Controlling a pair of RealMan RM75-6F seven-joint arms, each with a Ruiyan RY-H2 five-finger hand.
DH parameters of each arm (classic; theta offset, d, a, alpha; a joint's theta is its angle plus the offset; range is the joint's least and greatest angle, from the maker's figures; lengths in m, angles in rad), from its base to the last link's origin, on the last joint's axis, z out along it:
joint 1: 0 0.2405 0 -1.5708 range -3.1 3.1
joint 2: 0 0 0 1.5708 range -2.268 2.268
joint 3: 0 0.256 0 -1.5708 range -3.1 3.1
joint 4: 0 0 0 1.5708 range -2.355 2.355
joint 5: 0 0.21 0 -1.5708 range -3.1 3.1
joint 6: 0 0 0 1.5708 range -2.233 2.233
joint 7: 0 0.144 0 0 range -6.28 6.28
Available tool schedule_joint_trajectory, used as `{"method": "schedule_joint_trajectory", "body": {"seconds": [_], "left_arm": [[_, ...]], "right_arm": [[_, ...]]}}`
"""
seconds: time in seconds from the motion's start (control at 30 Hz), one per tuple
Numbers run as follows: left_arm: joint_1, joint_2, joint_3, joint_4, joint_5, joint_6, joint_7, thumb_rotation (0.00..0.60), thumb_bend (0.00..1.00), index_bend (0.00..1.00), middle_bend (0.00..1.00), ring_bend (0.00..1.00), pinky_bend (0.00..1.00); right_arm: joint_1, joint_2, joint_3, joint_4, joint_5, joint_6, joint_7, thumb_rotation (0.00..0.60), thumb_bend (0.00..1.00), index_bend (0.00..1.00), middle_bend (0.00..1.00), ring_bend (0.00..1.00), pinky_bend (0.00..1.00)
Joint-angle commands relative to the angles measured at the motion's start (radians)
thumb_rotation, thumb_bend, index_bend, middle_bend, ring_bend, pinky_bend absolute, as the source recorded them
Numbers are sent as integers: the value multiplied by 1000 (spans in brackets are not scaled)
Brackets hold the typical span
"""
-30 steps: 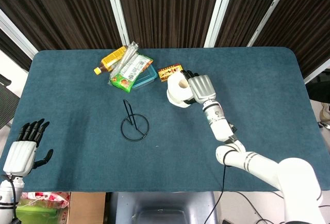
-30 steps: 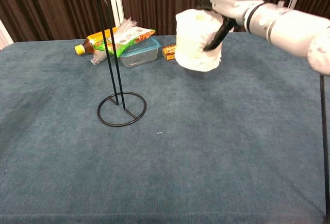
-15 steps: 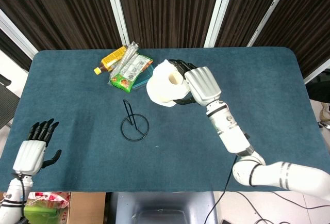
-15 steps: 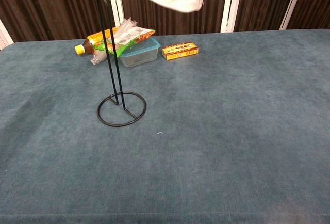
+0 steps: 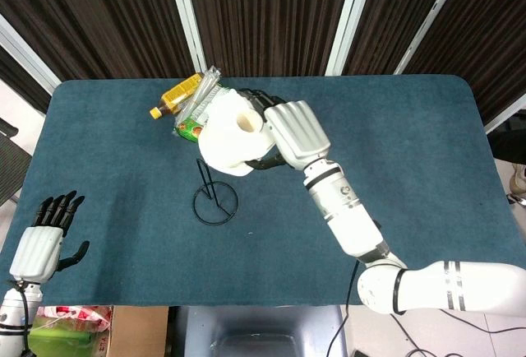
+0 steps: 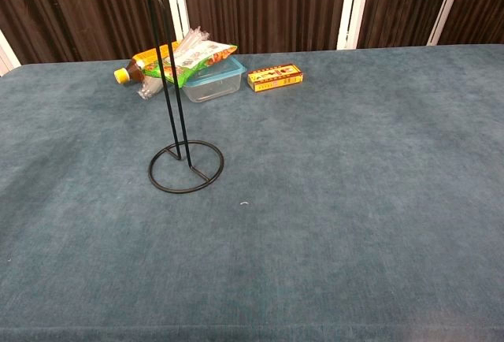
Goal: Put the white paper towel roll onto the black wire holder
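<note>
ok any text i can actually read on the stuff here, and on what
None can be read.
Small box: red and yellow print, too blurred.
Snack bag: printed label, too small.
Bottle: orange label, illegible.
Paper towel roll, held by the right hand: no print visible.

White paper towel roll [image 5: 233, 133], black wire holder [image 6: 178, 121], teal-blue table cloth [image 6: 331, 224], white right hand [image 5: 292, 131] with black fingers, white left hand [image 5: 43, 243] with black fingers, yellow-orange bottle [image 5: 177, 95], green snack packet [image 5: 209, 113], red-and-yellow box [image 6: 274, 77], dark brown curtains [image 5: 271, 11].
</note>
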Motion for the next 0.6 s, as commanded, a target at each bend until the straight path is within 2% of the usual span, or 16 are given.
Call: {"method": "schedule_joint_trajectory", "body": {"seconds": [0.03, 0.27, 0.6], "left_arm": [[6, 8, -1, 0, -1, 9, -11, 600, 351, 0, 0, 32, 57], [15, 22, 0, -7, 5, 23, -30, 600, 352, 0, 0, 32, 57], [25, 33, 10, 18, 14, 29, -69, 600, 351, 0, 0, 32, 57]], "right_arm": [[74, -33, -6, -18, 90, 43, -73, 600, 293, 871, 729, 781, 932], [147, -104, -31, 11, 138, 95, -107, 600, 293, 870, 729, 781, 931], [216, -184, -39, 71, 164, 138, -126, 600, 293, 871, 730, 781, 931]]}}
